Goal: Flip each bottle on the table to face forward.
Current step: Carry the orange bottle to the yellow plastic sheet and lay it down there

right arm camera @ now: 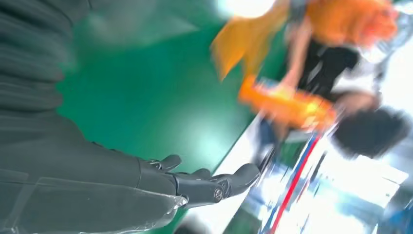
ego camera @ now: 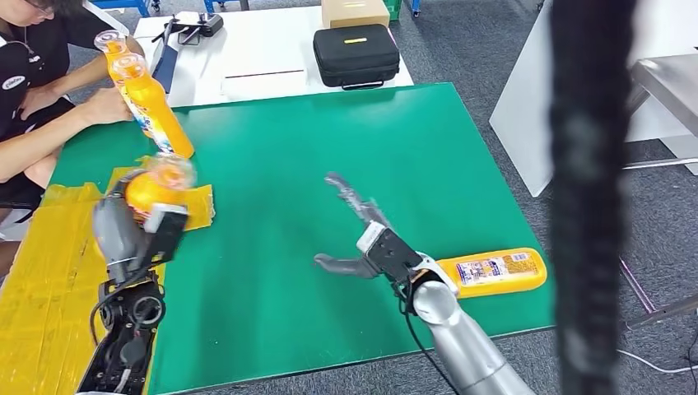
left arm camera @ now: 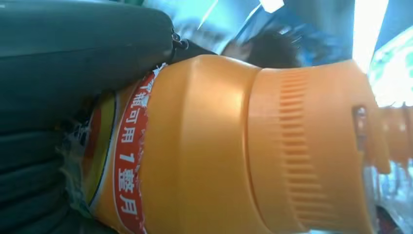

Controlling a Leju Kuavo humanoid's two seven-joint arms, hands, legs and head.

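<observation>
Risk lies with the bottle (ego camera: 156, 188) gripped in the raised left hand (ego camera: 132, 230), which could slip mid-turn, while the right hand (ego camera: 362, 239), open and empty, hovers to the left of a second bottle (ego camera: 494, 271).

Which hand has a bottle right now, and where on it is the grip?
The left hand grips an orange bottle around its labelled body, below the cap. The right hand is open and holds nothing.

— How is the left hand (ego camera: 136, 226)?
— Raised at the left, fingers wrapped round an orange bottle (ego camera: 155, 188).
— And the right hand (ego camera: 362, 239)?
— Held out over the green table (ego camera: 272, 123), holding nothing, fingers (right arm camera: 214, 183) stretched forward and apart, thumb out sideways.
</observation>
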